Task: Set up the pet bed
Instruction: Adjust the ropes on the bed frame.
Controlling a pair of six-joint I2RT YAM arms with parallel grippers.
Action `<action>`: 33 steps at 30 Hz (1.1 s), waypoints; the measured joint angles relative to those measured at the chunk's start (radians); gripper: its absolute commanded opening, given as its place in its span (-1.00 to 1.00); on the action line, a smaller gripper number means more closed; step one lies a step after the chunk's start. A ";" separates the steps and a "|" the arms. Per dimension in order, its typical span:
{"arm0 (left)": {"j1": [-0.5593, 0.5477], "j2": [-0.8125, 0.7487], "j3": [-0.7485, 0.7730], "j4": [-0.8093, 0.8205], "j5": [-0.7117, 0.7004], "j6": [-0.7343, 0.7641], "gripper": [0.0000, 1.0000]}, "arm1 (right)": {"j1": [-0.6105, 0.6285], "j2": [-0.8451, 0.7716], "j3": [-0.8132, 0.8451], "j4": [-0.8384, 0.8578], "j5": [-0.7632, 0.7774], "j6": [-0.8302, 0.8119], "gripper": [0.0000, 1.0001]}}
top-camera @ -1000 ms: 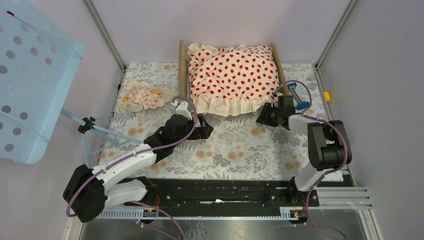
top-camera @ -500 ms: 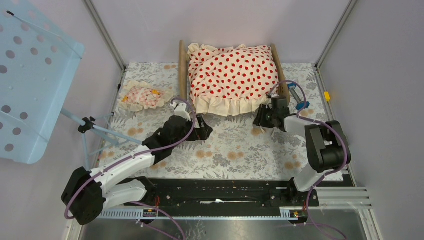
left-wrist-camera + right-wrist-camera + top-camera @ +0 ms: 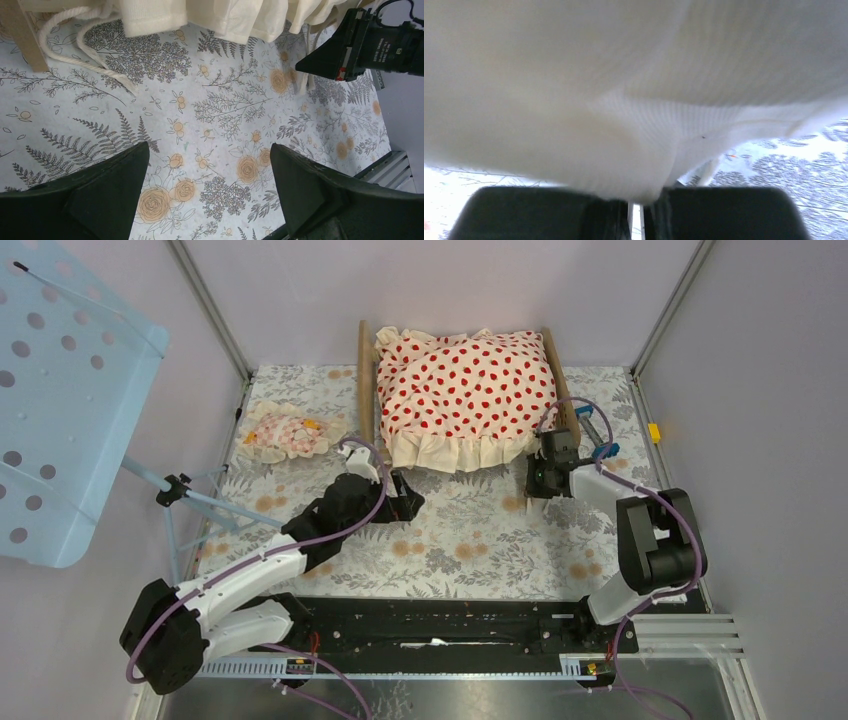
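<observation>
The small light-wood pet bed (image 3: 365,380) stands at the far middle of the floral-covered bench (image 3: 470,540). Its wooden boards show to the left and right of the cream ruffled blanket with red dots (image 3: 465,390) that covers it. The right pincer (image 3: 541,478) is at the blanket's near right corner, its black fingers (image 3: 549,215) almost together with cream fabric pinched between them. The left pincer (image 3: 208,155) hovers over the bench just near of the bed's left corner, jaws wide apart and holding nothing. A small pink checked pillow (image 3: 285,432) lies left of the bed.
</observation>
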 measured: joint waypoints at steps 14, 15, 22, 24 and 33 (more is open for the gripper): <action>0.000 0.004 0.016 -0.021 0.023 0.024 0.98 | 0.000 -0.174 0.076 -0.221 0.177 -0.388 -0.71; 0.000 0.007 0.024 -0.027 0.024 0.028 0.98 | 0.000 -0.200 0.056 -0.206 0.179 -0.425 -0.67; 0.000 0.011 0.042 -0.040 0.026 0.032 0.98 | 0.001 -0.276 -0.035 -0.093 0.253 -0.652 -0.67; 0.000 0.012 0.042 -0.042 0.026 0.032 0.98 | 0.001 -0.264 -0.040 -0.072 0.276 -0.701 -0.64; 0.000 0.013 0.042 -0.063 0.025 0.032 0.98 | 0.002 -0.176 -0.041 -0.027 0.314 -0.793 -0.20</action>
